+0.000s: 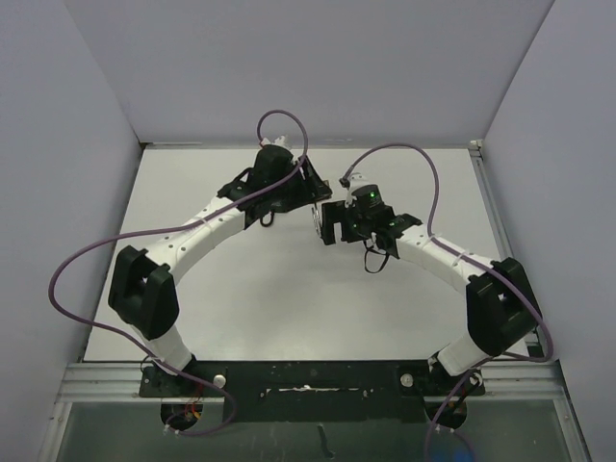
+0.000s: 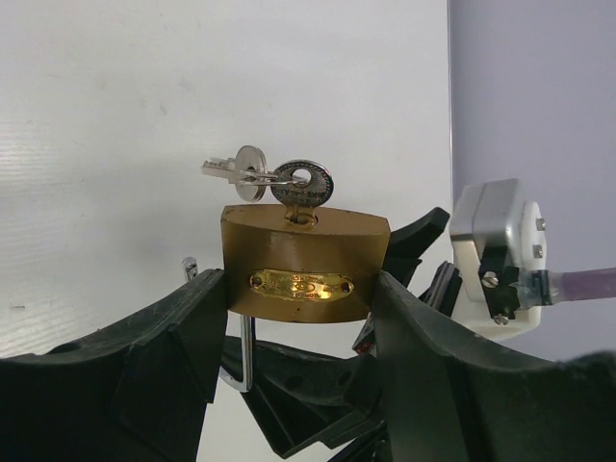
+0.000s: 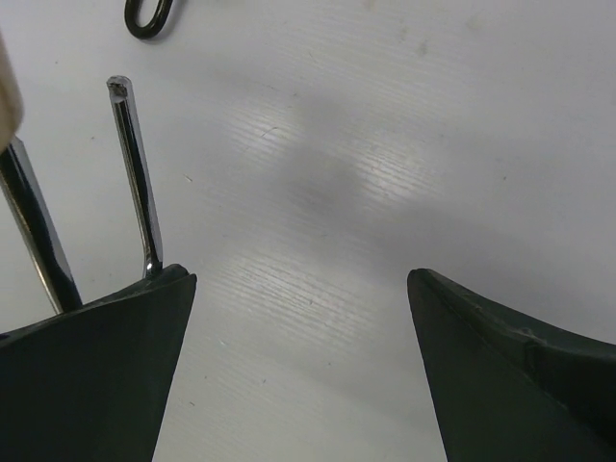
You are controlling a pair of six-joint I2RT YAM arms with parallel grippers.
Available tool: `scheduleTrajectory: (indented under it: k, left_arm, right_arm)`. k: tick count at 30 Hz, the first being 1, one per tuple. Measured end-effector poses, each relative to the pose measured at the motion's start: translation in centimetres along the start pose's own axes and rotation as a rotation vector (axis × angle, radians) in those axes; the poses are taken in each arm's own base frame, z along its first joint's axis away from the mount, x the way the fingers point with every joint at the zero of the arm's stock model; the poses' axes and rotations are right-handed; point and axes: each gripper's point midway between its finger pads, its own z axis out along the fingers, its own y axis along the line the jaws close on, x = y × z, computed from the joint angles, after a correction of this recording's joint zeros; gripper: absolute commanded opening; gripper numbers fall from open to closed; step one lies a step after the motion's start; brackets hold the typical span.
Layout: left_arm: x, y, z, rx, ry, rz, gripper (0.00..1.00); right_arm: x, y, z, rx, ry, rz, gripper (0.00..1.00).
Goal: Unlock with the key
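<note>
A brass padlock [image 2: 303,260] is clamped by its sides between the black fingers [image 2: 183,327] of my left gripper [image 2: 299,289], keyhole end pointing away from the wrist. A silver key [image 2: 303,185] sits in the keyhole, with a second key [image 2: 234,169] hanging from its ring. The chrome shackle [image 2: 247,351] points back toward the wrist, and its free end [image 3: 117,87] stands clear of the body. My right gripper [image 3: 298,279] is open and holds nothing, its left finger beside the shackle [image 3: 135,183]. In the top view both grippers [image 1: 325,212] meet mid-table, and the padlock's shackle shows there.
The white table [image 1: 289,289] is boxed in by grey walls on the left, back and right. Purple cables [image 1: 289,120] arch over both arms. The right arm's camera block [image 2: 496,250] sits close to the padlock's right. A black loop [image 3: 149,17] hangs at the top of the right wrist view.
</note>
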Motion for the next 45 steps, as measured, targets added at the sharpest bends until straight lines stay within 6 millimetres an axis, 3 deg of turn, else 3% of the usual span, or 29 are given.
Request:
scheduleTrajectory:
  k: [5, 10, 13, 18, 24, 27, 36, 45]
  left_arm:
    - [-0.7, 0.9, 0.0, -0.031, -0.025, 0.012, 0.0]
    - [-1.4, 3.1, 0.3, -0.117, -0.058, 0.057, 0.0]
    - [-1.2, 5.2, 1.4, -0.204, -0.05, 0.093, 0.0]
    - [1.1, 9.9, 4.1, -0.344, 0.022, 0.133, 0.0]
    - [4.3, 14.2, 5.5, -0.503, 0.124, 0.161, 0.0]
    - [5.0, 13.9, 6.0, -0.522, 0.137, 0.181, 0.0]
    - [6.4, 9.9, 7.4, -0.475, 0.131, 0.189, 0.0]
    - [9.4, 12.4, 8.7, -0.552, 0.192, 0.156, 0.0]
  right_arm:
    - [-1.2, -1.2, -1.5, 0.046, -0.04, 0.032, 0.98]
    - [-3.6, -4.5, -5.5, 0.129, -0.134, 0.089, 0.98]
    - [-4.9, -6.6, -8.3, 0.178, -0.194, 0.125, 0.98]
    - [-5.6, -7.9, -10.9, 0.217, -0.235, 0.133, 0.98]
    - [-5.1, -8.1, -11.4, 0.225, -0.213, 0.124, 0.98]
    - [-4.9, -8.1, -11.4, 0.227, -0.206, 0.126, 0.98]
    - [-4.9, -8.3, -11.4, 0.226, -0.206, 0.13, 0.98]
    - [-5.5, -8.8, -12.6, 0.233, -0.24, 0.142, 0.98]
